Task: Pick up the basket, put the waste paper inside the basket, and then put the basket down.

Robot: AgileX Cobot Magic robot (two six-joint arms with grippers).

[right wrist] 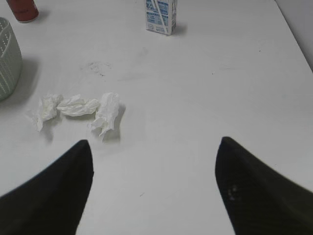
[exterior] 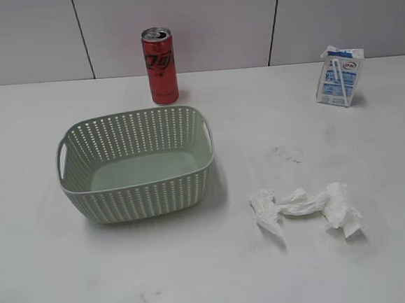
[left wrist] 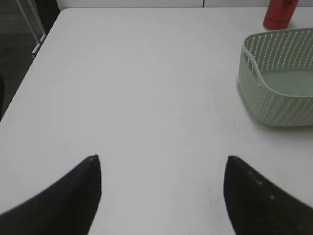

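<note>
Left claw [left wrist: 161, 169] and right claw [right wrist: 154, 152]: 2 matte black, tapering, pointed fingers each

The red can [exterior: 160, 65] carries black stylised lettering running up its side, resembling a Coca-Cola script, but the letters cannot be read for certain; small pale print sits below it, too small to make out. The blue-and-white carton [exterior: 339, 76] has a small oval logo near its top and blue print on its face, all too blurred to read

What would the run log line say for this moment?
basket: empty, on table | waste paper: on table, right of basket | left gripper: open | right gripper: open
</note>
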